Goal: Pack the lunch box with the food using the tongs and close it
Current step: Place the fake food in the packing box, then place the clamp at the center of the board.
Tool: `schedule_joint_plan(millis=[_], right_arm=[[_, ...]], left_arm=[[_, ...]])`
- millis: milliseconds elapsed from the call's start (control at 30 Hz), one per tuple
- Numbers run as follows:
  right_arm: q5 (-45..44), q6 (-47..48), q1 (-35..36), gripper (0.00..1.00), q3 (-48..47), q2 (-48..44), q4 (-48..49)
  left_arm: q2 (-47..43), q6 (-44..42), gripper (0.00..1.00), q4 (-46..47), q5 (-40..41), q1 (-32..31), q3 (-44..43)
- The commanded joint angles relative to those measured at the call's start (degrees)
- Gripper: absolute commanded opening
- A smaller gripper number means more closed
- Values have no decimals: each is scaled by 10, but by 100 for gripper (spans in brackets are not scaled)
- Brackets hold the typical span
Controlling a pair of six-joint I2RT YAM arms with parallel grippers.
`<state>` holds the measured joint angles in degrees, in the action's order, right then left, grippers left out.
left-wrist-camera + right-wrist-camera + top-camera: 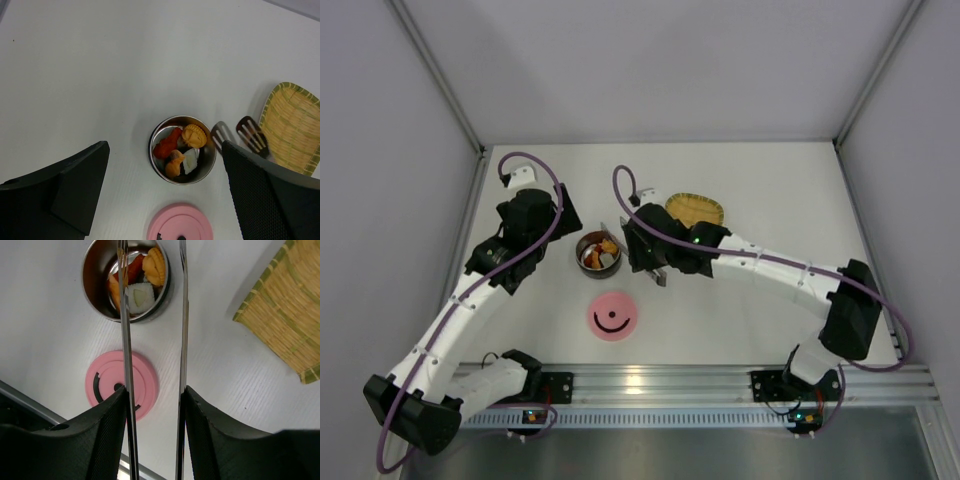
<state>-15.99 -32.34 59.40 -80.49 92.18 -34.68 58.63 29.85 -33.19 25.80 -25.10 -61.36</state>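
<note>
saw the pink lid [145, 375] lying nearest on the counter [740, 320], smile mark up. found the lunch box [92, 285] just beyond it, uncovered, with the food [140, 295] inside. noted the right pincer [154, 392] pinching the tongs [183, 315], tips just right of the box. noted the left pincer [165, 147] spread wide, left of the box. spotted the woven tray [280, 315] farthest, to the right.

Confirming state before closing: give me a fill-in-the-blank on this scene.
1. The food lies inside the ___.
2. The pink lid lies on the ___, not on the lunch box.
3. The right gripper grips the ___.
4. The left gripper is ___ and empty.
Missing: lunch box; table; tongs; open.
</note>
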Motion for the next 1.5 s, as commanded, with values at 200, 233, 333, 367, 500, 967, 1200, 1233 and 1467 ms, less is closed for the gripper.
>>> schedule_joint_plan(millis=[200,233,333,367,500,967,1200,1233,1467], right_arm=[[-36,10,-237,47,127,-204,-3],[-37,12,-260,47,149,-210,0],[-36,14,-350,47,189,-216,19],[-32,12,-391,47,197,-206,26],[-5,0,-464,46,238,-158,83],[-4,-4,-504,54,219,16,127],[25,2,-515,69,231,51,145],[25,2,-515,70,234,53,147],[24,7,-516,79,237,19,139]], left_arm=[[-13,-2,99,11,-10,2,-6],[-13,-1,99,10,-13,2,-5],[-15,5,99,15,-17,2,-3],[-14,7,99,16,-23,2,-2],[-12,14,99,30,-37,2,6],[-12,18,99,38,-44,2,19],[-12,16,99,37,-42,2,16],[-12,18,99,35,-42,3,15],[-12,16,99,31,-40,2,14]])
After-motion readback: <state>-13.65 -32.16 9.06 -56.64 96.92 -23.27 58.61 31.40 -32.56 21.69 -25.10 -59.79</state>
